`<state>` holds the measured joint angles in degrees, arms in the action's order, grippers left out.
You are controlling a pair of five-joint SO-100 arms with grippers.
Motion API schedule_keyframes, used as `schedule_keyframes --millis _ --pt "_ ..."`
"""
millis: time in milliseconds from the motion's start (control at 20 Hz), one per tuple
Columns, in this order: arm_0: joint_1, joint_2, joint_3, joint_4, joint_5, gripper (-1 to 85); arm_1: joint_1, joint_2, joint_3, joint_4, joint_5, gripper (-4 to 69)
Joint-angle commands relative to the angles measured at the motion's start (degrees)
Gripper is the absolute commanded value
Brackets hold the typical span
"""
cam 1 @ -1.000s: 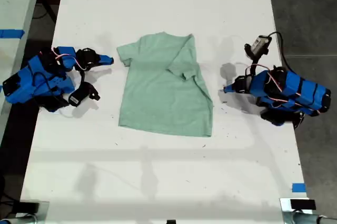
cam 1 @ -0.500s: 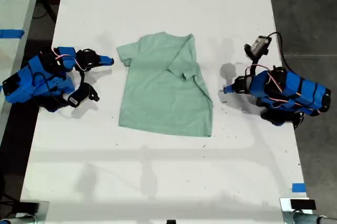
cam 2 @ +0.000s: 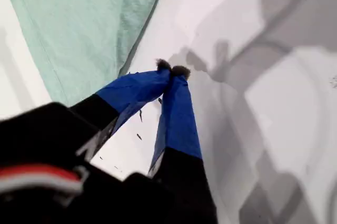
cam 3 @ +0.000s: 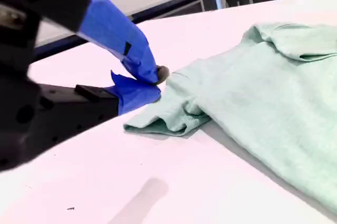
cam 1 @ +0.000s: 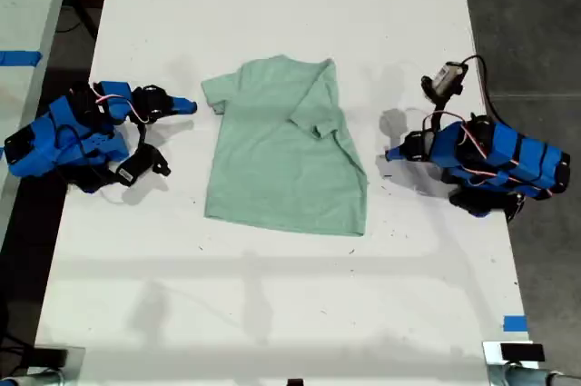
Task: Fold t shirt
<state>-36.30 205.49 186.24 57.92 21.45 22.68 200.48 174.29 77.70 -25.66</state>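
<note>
The pale mint-green t shirt [cam 1: 286,159] lies flat in the middle of the white table [cam 1: 272,313], its sleeve on the exterior view's right folded in over the chest. My first gripper [cam 1: 390,154] is held above the table just off the shirt's edge on the exterior view's right. In the first wrist view its blue fingertips [cam 2: 171,68] meet, shut on nothing, beside the t shirt [cam 2: 79,23]. My second gripper [cam 1: 189,105] sits at the exterior view's left, just short of the spread sleeve [cam 3: 168,118]. It is shut and empty [cam 3: 155,83], a little away from the t shirt [cam 3: 274,92].
Both blue arm bodies lie low at the table's side edges in the exterior view. A second table with blue tape [cam 1: 18,57] stands beyond the exterior view's left edge, and dark floor lies beyond the right edge. A blue tape mark [cam 1: 515,323] sits near the front right corner.
</note>
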Motion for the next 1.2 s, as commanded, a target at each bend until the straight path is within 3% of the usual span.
schedule_keyframes --millis 0,400,550,700,850,950,1050,1150 --pt "0.62 0.53 2.11 -0.26 -0.62 -0.3 -0.35 0.62 3.08 0.26 0.53 0.2" --pt "0.53 0.53 2.11 -0.26 -0.7 -0.3 -0.53 0.62 3.08 0.26 0.79 0.2" --pt "4.39 0.53 2.11 -1.14 -0.18 -0.3 -0.53 0.62 3.08 0.26 0.62 0.2" --pt "4.83 0.53 2.11 -4.75 5.45 -0.3 -0.53 0.62 3.08 0.26 -0.09 0.2" --pt "2.9 0.53 2.11 -8.0 2.9 -0.3 -0.7 0.62 3.16 0.0 -1.93 0.2" --pt "4.75 0.53 2.11 -13.27 6.06 -0.3 -2.9 0.62 3.25 -0.09 -1.41 0.3" --pt "8.0 0.53 2.37 -13.01 9.76 -0.3 -4.57 0.62 3.08 0.26 -0.7 0.3" --pt "7.65 0.53 2.37 -11.6 8.53 -0.3 -4.66 0.62 3.08 0.26 -0.88 0.3"
